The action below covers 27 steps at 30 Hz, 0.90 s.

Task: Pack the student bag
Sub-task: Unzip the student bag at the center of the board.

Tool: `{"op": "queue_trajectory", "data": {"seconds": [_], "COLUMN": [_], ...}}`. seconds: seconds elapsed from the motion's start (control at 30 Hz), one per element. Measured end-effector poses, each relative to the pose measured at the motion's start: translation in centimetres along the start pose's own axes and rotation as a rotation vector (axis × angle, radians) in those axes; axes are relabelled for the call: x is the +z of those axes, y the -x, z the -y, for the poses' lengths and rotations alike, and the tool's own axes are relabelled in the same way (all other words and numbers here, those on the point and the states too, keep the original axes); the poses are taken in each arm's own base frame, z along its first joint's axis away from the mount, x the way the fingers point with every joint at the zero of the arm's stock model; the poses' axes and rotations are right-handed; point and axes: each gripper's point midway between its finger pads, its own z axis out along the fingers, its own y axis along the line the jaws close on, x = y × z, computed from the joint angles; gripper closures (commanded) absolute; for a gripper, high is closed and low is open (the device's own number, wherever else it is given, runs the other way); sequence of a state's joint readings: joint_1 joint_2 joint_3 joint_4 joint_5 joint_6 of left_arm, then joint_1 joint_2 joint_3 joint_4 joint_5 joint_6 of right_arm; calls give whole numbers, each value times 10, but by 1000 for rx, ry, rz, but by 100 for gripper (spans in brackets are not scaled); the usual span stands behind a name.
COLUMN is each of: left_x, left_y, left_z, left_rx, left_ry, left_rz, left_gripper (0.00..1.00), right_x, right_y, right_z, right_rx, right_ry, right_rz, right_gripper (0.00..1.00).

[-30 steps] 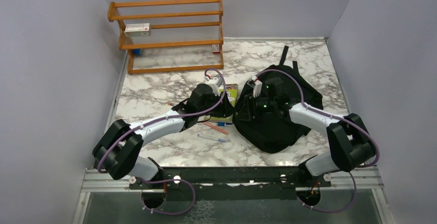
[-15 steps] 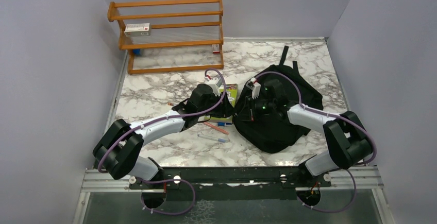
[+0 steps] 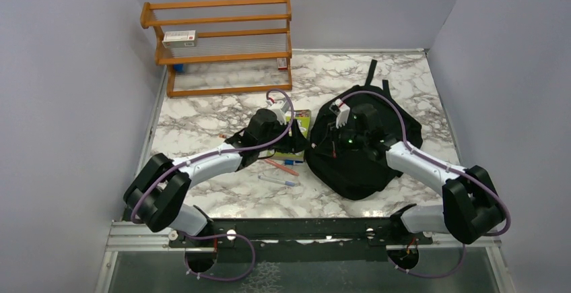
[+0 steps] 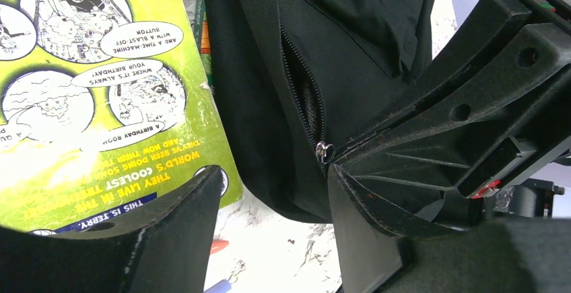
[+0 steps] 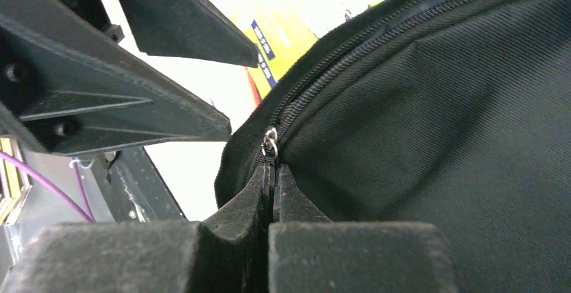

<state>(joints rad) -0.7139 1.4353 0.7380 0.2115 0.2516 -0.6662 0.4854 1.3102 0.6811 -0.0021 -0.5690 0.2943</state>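
The student bag [image 3: 367,165], a black backpack, lies on the marble table to the right of centre. In the right wrist view its zipper [image 5: 350,57] runs up its left edge. My right gripper [image 5: 273,169] is shut on the metal zipper pull [image 5: 271,142] at that edge. My left gripper [image 4: 273,202] stands open just beside it. One of its fingers [image 4: 363,212] is near the zipper pull [image 4: 325,150] and the other is over a green comic book [image 4: 101,98]. The bag's lower edge, a corner of the green book and some of the table show between the left jaws.
The green book [image 3: 300,126] lies against the bag's left side. A red pen [image 3: 281,166] and a blue pen [image 3: 277,180] lie in front of it. A wooden rack [image 3: 222,44] stands at the back left, holding a small box [image 3: 179,36].
My right gripper has closed onto the zipper pull, and its elbow has swung out to the right. The left jaws have opened a little wider; the left arm has barely moved.
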Motion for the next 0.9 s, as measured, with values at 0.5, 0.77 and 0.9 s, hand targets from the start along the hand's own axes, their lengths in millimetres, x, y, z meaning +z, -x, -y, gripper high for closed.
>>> {"op": "queue_trajectory", "data": {"seconds": [0.5,0.77,0.9], "left_x": [22,39,49], "left_y": [13,19,15], "left_z": [7,9,5], "left_rx": [-26,-22,-22], "left_ry": [-32,-45,-44], "left_rz": [-6,-13,-36], "left_gripper": [32,36,49], "right_x": [-6,-9,-10], "right_y": [-5,-2,-2], "right_z": [8,5,4], "right_rx": [-9,-19,-19], "right_ry": [-61,-56,-55], "right_rz": [-37,-22,-22], "right_gripper": [99,99,99]}}
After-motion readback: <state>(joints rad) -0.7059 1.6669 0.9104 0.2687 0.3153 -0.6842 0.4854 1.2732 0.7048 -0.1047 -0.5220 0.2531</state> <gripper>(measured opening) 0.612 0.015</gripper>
